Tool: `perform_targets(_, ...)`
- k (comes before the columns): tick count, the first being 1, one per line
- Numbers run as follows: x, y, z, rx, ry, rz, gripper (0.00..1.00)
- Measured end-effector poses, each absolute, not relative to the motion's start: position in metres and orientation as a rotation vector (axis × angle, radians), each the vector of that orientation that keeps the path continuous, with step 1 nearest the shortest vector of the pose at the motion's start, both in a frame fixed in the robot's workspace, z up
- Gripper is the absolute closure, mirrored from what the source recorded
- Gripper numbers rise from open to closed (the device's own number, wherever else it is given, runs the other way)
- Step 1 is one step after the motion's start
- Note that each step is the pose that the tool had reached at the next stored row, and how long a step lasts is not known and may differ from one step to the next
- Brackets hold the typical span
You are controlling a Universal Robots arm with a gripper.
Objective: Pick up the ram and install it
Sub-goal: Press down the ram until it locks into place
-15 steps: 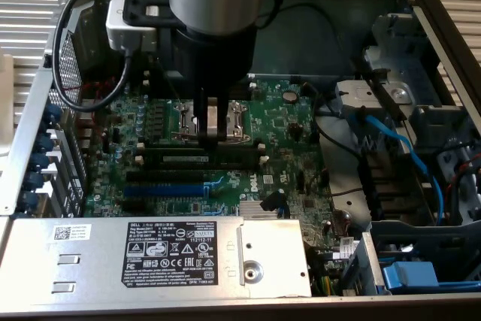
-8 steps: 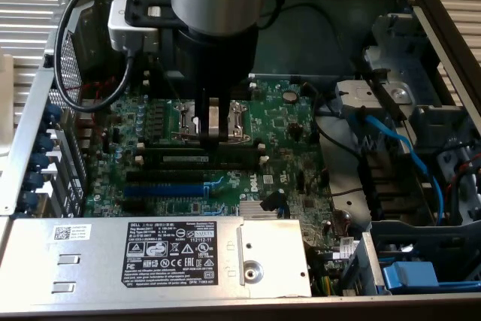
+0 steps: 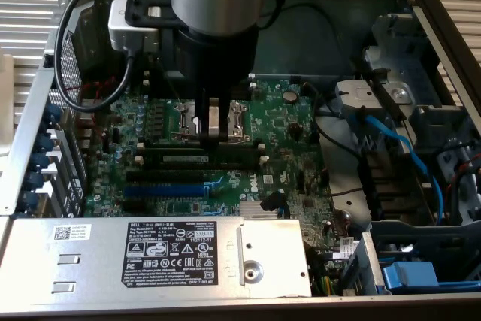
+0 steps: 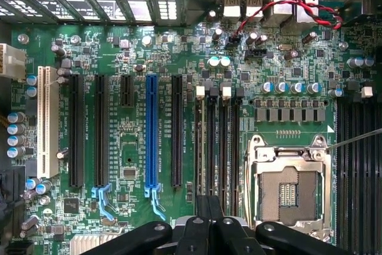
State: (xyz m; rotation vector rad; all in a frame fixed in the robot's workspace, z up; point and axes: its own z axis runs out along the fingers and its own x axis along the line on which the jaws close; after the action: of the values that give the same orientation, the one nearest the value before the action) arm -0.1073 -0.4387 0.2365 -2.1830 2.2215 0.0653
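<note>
We see blue slot (image 3: 164,189) toward the exterior view's left, gripper (image 3: 213,137) mid-board with fingers closed, nothing visibly gripped, tips just above the ram (image 3: 197,157) lying in its slot, CPU socket (image 3: 229,119) behind.

An open desktop computer case (image 3: 443,28) exposes a green motherboard (image 3: 278,122), its empty silver processor socket (image 4: 290,192) sitting beside a row of long black memory slots (image 4: 225,147). A blue expansion slot (image 4: 151,132) stands among black ones, with a white slot (image 4: 43,120) further along and red wires (image 4: 280,1) looping near the rear ports. In the exterior view, a silver power supply with a black label (image 3: 169,258) lies along the case's near edge, while blue cables (image 3: 398,152) trail past the drive bay at the exterior view's right.
</note>
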Motion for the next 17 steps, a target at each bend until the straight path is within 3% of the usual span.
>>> perform_targets(17, -0.109, -0.4364, 0.2329, -2.186, 2.223, 0.06, 0.9)
